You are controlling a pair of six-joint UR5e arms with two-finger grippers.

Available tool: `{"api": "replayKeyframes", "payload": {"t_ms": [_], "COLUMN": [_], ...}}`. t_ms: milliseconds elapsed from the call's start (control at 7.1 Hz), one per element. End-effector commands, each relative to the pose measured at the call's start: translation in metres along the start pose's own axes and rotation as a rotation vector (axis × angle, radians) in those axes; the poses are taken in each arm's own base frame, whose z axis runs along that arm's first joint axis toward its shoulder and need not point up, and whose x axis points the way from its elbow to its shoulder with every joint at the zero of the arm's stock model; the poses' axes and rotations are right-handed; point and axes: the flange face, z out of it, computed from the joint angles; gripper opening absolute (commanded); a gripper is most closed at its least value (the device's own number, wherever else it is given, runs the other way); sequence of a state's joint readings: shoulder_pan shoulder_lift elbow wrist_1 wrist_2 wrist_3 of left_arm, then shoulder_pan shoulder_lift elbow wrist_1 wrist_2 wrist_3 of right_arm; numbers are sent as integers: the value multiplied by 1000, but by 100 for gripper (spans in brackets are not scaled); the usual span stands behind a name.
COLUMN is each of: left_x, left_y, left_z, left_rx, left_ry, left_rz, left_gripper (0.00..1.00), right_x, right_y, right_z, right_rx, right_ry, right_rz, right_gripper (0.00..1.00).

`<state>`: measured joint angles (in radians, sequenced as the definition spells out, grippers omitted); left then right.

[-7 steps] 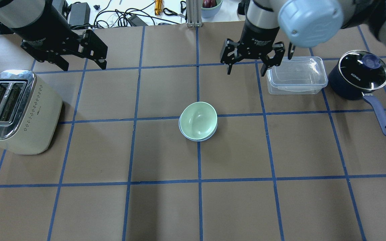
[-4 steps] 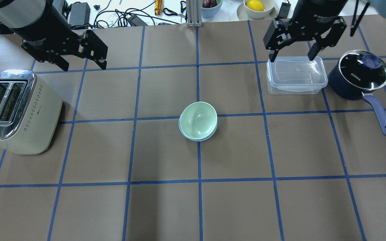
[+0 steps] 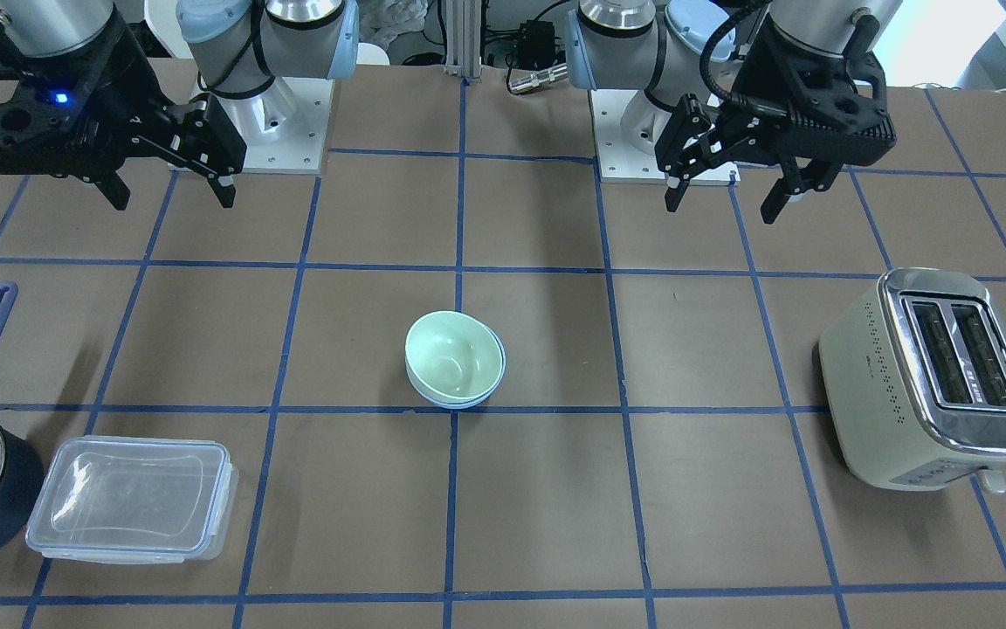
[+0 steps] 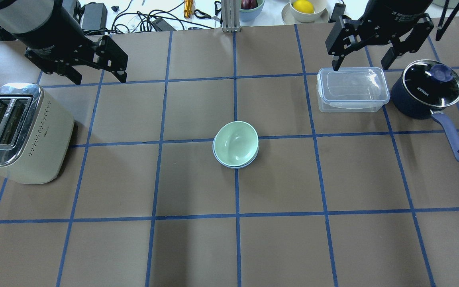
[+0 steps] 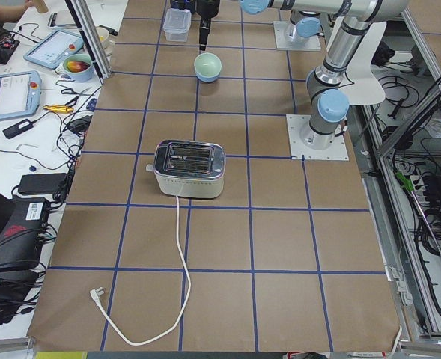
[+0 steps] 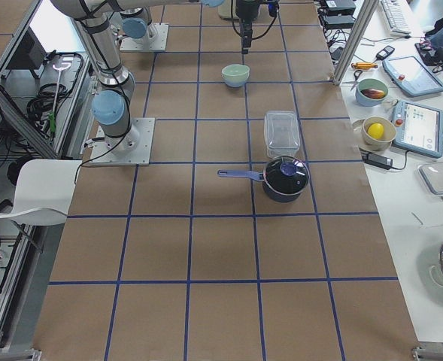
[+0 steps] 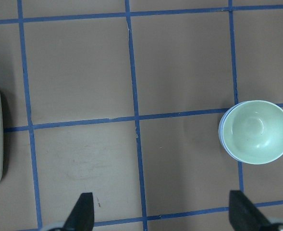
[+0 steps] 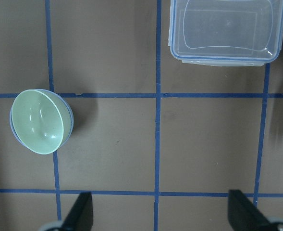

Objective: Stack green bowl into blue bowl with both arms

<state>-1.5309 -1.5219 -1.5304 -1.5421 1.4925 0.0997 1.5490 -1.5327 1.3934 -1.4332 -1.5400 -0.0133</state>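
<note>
**Right arm pulls away to the right side; bowls sit nested mid-desk**

Since a second ago the right gripper (image 4: 359, 63) has swung from over the middle of the desk to high over its right side. The left gripper (image 4: 99, 77) and the bowls have not shifted.

Nearest the robot's edge, the brown paper-covered desk (image 4: 293, 247) shows only its blue tape grid. At the centre, the small round pale mint-green bowl (image 4: 236, 141) sits inside the light periwinkle-blue bowl (image 4: 233, 166), whose rim shows as a thin crescent beneath it. The stacking looks done.

Both grippers hang raised with fingers spread wide and nothing in them, which I read as a retreat after letting go.

A cream two-slot toaster (image 4: 22, 135) stands by the left edge. A clear lidded plastic box (image 4: 353, 89) and a dark navy glass-lidded saucepan (image 4: 426, 89) sit toward the far right corner. Cables lie on a white bench beyond the far edge.
</note>
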Motion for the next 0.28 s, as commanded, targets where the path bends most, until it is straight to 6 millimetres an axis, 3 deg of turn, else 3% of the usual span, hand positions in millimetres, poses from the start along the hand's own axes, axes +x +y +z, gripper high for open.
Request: {"api": "replayKeyframes", "payload": {"t_ms": [0,141], "left_x": [0,-1], "left_y": [1,2], "left_z": [-4,-6], "left_rx": [6,8], "left_ry": [-2,-14], "left_rz": [-4,-45], "left_gripper": [100,100], "right_x": [6,5], "right_y": [-1,-2], "right_z": [-4,-2], "right_rx": [10,10], "right_ry": [66,55], "right_rz": [54,53], "right_gripper": [100,100]}}
